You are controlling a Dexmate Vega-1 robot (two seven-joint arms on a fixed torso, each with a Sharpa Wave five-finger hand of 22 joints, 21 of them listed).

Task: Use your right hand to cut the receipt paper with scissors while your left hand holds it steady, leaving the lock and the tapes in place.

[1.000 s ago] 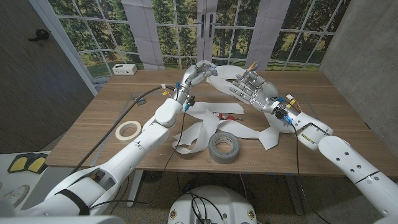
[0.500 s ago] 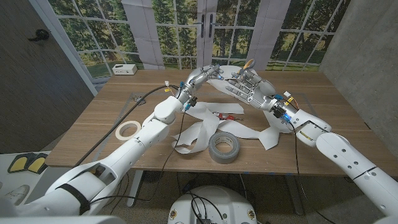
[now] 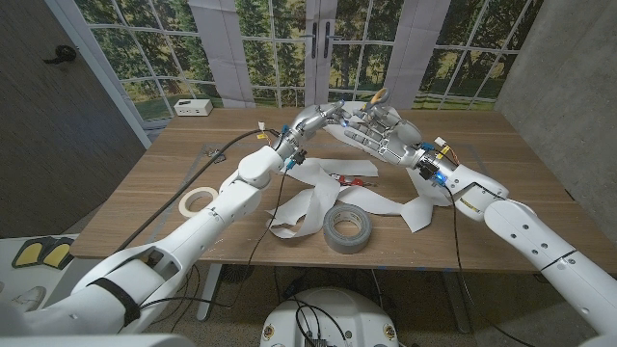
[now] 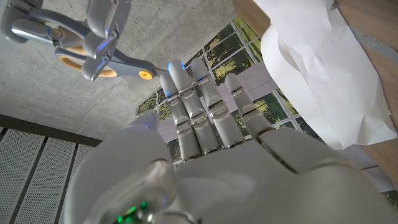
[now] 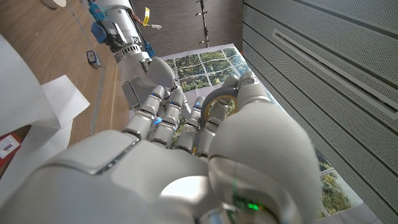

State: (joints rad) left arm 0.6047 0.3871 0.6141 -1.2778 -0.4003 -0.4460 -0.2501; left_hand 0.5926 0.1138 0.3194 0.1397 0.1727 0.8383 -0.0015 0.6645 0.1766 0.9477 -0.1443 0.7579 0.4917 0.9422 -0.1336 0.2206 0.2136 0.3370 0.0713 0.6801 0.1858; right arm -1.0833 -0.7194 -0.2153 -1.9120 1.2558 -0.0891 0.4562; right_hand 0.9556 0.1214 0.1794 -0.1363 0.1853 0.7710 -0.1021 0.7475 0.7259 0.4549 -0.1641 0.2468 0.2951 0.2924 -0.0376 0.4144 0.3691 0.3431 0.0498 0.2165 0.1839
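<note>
The white receipt paper (image 3: 308, 204) winds in a long strip over the middle of the table, and its far end lies under both raised hands. My right hand (image 3: 386, 130) grips the scissors (image 3: 379, 98) by their tan-lined handles, held up above the far part of the table. In the left wrist view the scissors (image 4: 93, 46) hang just beyond my left hand's straight fingers (image 4: 199, 106), with the paper (image 4: 317, 68) off to one side. My left hand (image 3: 316, 119) is raised beside the right one with nothing in it. A small red and dark thing (image 3: 342, 180), probably the lock, lies on the paper.
A grey duct tape roll (image 3: 347, 229) stands near the front edge. A white masking tape roll (image 3: 200, 200) lies at the left. A small white box (image 3: 193, 107) sits at the far left corner. A black cable (image 3: 207, 159) runs across the table's left part.
My left hand has moved right, close to the right hand. My right hand has lifted the scissors a little higher and toward the left hand.
</note>
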